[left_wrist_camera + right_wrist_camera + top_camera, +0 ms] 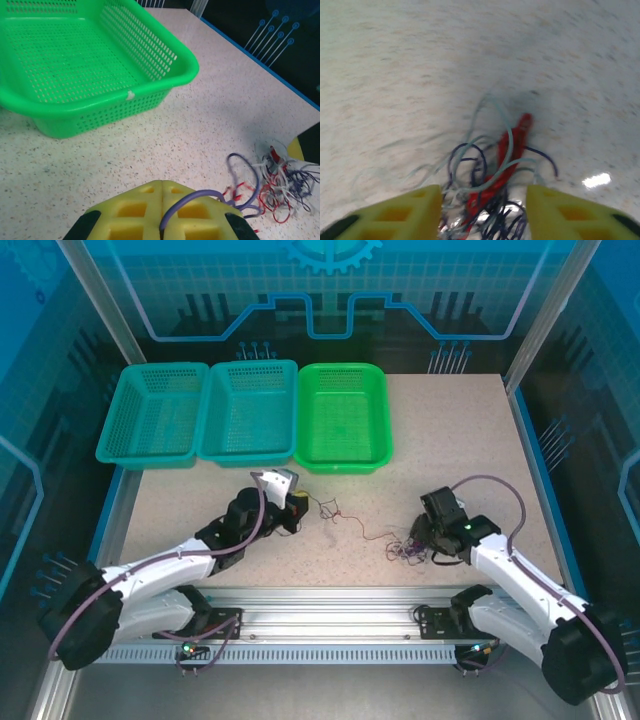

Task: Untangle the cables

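The cables lie as a tangle of thin dark, whitish and red strands on the speckled table, right of centre. My right gripper hangs over its right side. In the right wrist view that gripper is open, its yellow fingers straddling the tangle without pinching it. My left gripper sits left of centre and is shut. The left wrist view shows a dark purple cable clamped between the closed pads of the left gripper, and it trails right toward the tangle. A loose strand runs between gripper and tangle.
Three baskets stand in a row at the back: two teal ones and a bright green one, the green basket being just beyond my left gripper. A metal rail borders the near edge. Blue walls enclose the table.
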